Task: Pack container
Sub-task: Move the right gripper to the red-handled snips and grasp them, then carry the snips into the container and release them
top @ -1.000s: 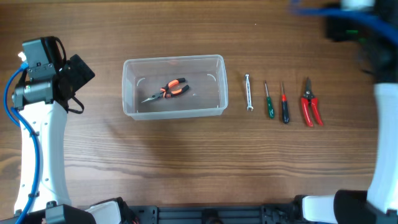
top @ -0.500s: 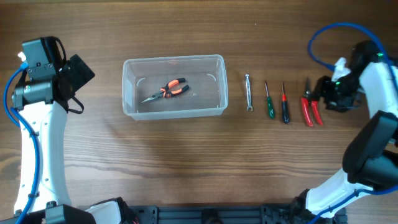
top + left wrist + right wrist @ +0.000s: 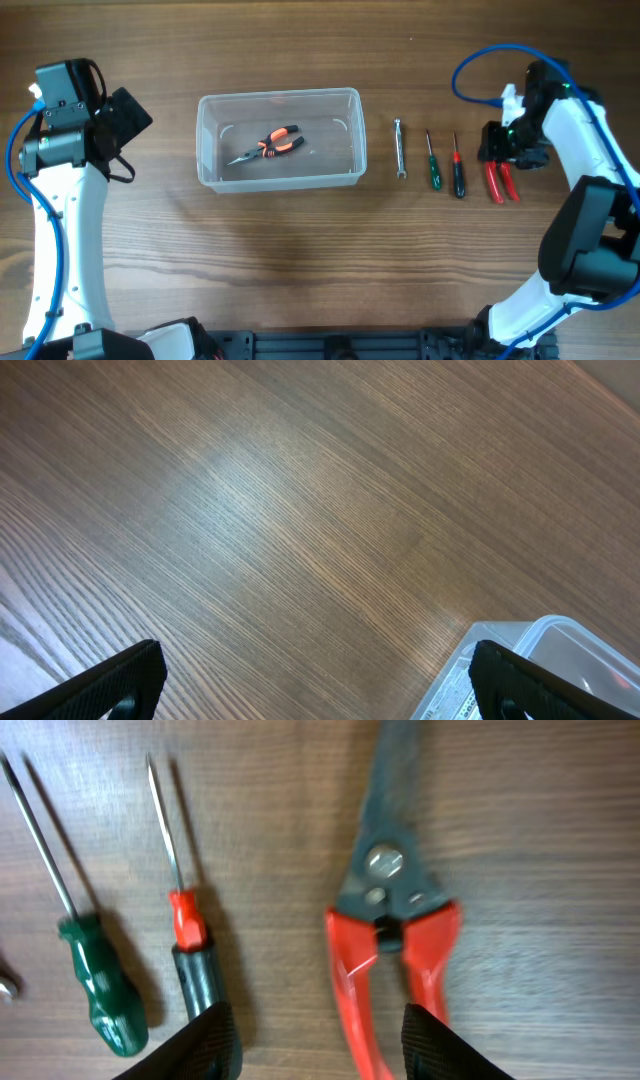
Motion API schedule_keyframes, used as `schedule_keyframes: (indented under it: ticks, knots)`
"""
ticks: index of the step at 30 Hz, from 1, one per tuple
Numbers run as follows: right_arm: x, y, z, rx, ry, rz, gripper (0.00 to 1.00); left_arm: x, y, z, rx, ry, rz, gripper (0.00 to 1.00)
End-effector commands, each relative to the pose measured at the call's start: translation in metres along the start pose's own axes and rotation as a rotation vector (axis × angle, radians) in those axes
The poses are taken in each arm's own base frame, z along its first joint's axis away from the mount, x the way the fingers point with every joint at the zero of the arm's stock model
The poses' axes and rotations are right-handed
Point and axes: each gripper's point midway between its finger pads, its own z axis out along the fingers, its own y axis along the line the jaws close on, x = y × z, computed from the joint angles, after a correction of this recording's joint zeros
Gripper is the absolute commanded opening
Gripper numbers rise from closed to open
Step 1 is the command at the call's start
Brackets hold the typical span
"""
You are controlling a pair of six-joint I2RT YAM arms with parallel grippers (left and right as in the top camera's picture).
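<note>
The clear plastic container [image 3: 278, 138] sits left of centre with orange-and-black pliers [image 3: 268, 145] inside; its corner shows in the left wrist view [image 3: 545, 660]. Red-handled shears [image 3: 500, 172] lie at the right, also in the right wrist view [image 3: 390, 940]. My right gripper [image 3: 503, 142] is open and hovers over the shears' head, its fingers [image 3: 210, 1045] astride the left red handle without touching. Beside them lie a red-and-black screwdriver [image 3: 185, 955] and a green screwdriver [image 3: 95, 980]. My left gripper [image 3: 320, 685] is open and empty over bare wood, left of the container.
A small silver wrench [image 3: 399, 148] lies between the container and the green screwdriver [image 3: 432, 162]. The red-and-black screwdriver [image 3: 457, 168] lies just left of the shears. The tools form a row on the wooden table [image 3: 300, 260].
My right arm has swung in from the far right edge and come down over the shears. The left arm, the container and the tools have not moved.
</note>
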Motion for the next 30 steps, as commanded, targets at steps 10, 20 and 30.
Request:
schedule_keyframes:
  ticks: [10,20,30]
  knots:
    - [0.011,-0.008,0.021,0.058,0.012,0.002,0.54,0.001,0.001,0.002,-0.001,0.007,-0.005,1.00]
    - [0.028,-0.008,0.059,0.049,0.111,0.046,0.45,0.001,0.001,0.002,-0.001,0.007,-0.005,1.00]
    - [0.024,-0.009,0.062,0.052,0.100,0.081,0.04,0.001,0.001,0.002,-0.001,0.007,-0.005,1.00]
